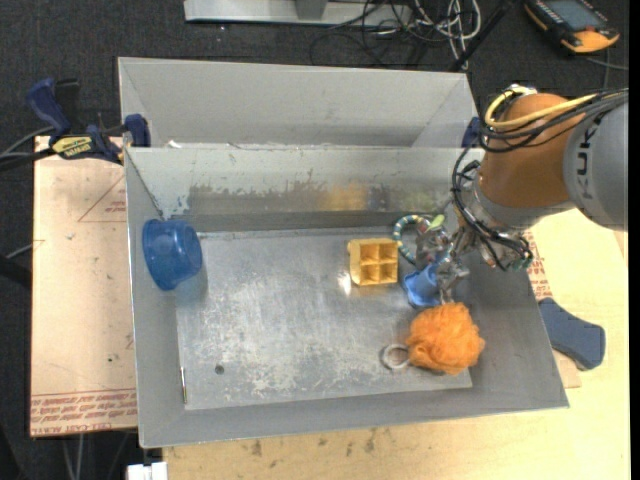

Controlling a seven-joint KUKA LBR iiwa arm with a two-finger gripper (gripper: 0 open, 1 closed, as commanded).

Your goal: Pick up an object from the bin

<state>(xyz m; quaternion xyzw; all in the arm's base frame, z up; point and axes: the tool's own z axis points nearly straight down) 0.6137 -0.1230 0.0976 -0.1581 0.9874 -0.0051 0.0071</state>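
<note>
My gripper (pixel 441 258) hangs low at the right side of the bin, under the orange wrist cover. Right below and left of it lies a small blue thing (pixel 419 287), partly hidden by the gripper. Whether they touch I cannot tell. A yellow square piece with four compartments (pixel 373 262) lies just left of the gripper. An orange fluffy ball (pixel 446 337) with a pale ring (pixel 397 356) on its left rests in front of the gripper, near the bin's front right corner.
A blue cup (pixel 171 253) lies on its side against the bin's left wall. A small teal curved piece (pixel 404 229) sits by the back wall, close to the gripper. The arm comes in over the bin's right rim.
</note>
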